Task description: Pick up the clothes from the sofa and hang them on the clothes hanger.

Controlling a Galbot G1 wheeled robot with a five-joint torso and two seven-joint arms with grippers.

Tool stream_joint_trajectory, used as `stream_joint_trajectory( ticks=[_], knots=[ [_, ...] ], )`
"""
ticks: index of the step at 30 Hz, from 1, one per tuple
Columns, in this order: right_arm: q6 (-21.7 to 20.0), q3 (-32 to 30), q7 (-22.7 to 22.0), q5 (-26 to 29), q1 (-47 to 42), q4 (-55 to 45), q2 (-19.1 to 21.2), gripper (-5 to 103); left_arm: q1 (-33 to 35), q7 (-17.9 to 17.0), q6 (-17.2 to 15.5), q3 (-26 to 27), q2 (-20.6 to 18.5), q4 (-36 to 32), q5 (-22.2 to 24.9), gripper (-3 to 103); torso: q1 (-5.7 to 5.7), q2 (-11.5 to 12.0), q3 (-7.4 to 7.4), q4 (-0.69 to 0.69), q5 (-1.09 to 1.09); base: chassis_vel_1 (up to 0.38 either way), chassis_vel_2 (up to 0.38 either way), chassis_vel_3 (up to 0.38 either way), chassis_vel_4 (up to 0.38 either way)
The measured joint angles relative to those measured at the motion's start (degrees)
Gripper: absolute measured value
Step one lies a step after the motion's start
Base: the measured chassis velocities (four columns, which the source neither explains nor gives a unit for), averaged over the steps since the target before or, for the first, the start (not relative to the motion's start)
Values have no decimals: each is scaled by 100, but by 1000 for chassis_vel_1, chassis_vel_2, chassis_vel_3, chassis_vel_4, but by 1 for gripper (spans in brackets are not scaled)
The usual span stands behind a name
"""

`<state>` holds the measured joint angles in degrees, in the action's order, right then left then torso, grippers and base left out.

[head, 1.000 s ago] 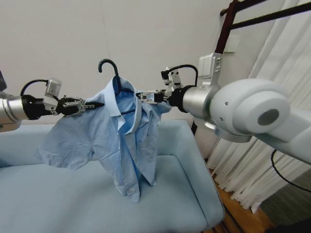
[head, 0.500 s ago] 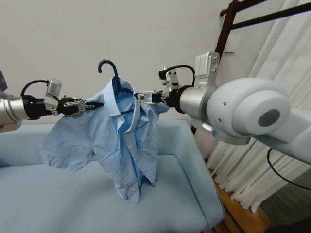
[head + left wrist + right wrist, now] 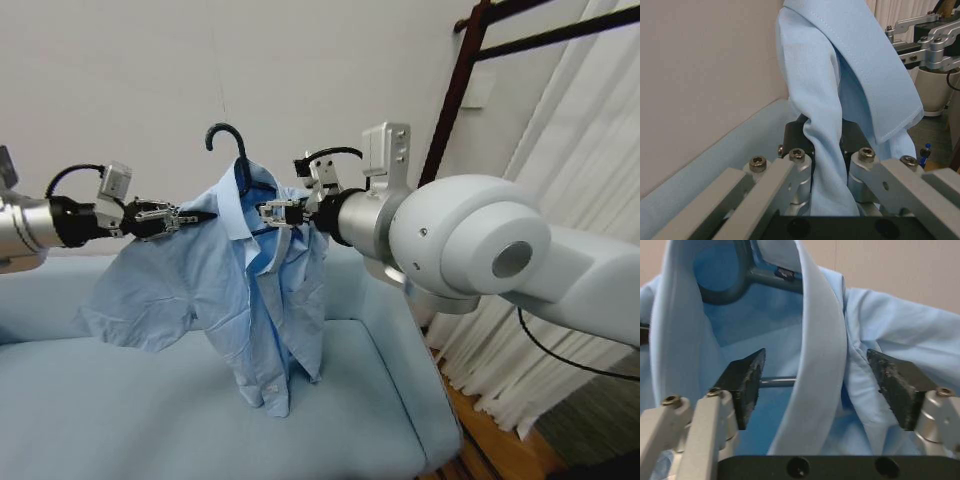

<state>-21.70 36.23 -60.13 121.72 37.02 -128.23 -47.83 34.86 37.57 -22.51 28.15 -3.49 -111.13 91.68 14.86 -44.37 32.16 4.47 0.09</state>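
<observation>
So the shirt [image 3: 250, 300] is light blue and draped on a black hanger [image 3: 228, 140], held up in the air over the sofa [image 3: 120, 420]. Its hem hangs low over the seat cushion, somewhere between the back edge and the front edge. I can't tell if it's actually brushing the cushion.

The hanger's long axis runs pretty much straight from one gripper to the other. The left gripper [image 3: 185, 216] is at the left shoulder end, clamped down on the shirt. In the left wrist view you can see the fabric [image 3: 825, 165] pinched tight between its fingers.

The right gripper [image 3: 270, 212] is the interesting one. It sits right at the front of the collar [image 3: 820, 355] with its jaws spread wide and nothing in them. The collar edge comes straight out ahead of it and runs through the gap between the two pads [image 3: 747, 380], touching neither as far as I can see. The hanger's crossbar sits just behind that.

My read is that the whole thing hinges on this lineup. The collar strip is already centred in the open jaws with its length pointing away from the gripper, so the right arm is clearly the nearer one for anything at the neckline. The dark wooden rack [image 3: 460, 70] is off to the right, well apart from the shirt.
</observation>
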Motion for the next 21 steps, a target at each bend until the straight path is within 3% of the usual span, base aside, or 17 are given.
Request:
stream_joint_trajectory(
  ticks=[4, 6, 8, 10, 12, 16, 21],
  knots=[
    [-18, 23, 51, -147, -24, -14, 94, 57, -2, -4, 0, 5, 2, 1, 5, 9, 0, 0, 0, 0, 0, 0, 0, 0, 0],
    [-27, 29, 75, -207, -6, 12, 149, 45, 2, -18, -5, 5, 19, -20, 4, 9, 0, 0, 0, 0, 0, 0, 0, 0, 0],
    [-22, 43, 80, -283, 23, 35, 175, 45, 6, -30, -5, 2, 30, -35, -1, 9, 0, 0, 0, 0, 0, 0, 0, 0, 0],
    [-16, 63, 122, -424, 72, 77, 229, 28, 11, -82, -6, -4, 46, -50, -5, 9, 0, 0, 0, 0, 0, 0, 0, 0, 0],
    [-15, 67, 133, -446, 87, 83, 243, 28, 13, -98, -6, -5, 48, -53, -6, 9, 0, 0, 0, 0, 0, 0, 0, 0, 0],
    [-25, 78, 194, -499, 189, 79, 355, 7, 12, -137, -7, -6, 47, -59, -11, 9, 0, 0, 0, 0, 0, 0, 0, 0, 0],
    [-62, 87, 254, -554, 220, 76, 423, 1, 6, -153, -7, -6, 45, -77, -12, 9, 0, 0, 0, 0, 0, 0, 0, 0, 0]
  ],
)
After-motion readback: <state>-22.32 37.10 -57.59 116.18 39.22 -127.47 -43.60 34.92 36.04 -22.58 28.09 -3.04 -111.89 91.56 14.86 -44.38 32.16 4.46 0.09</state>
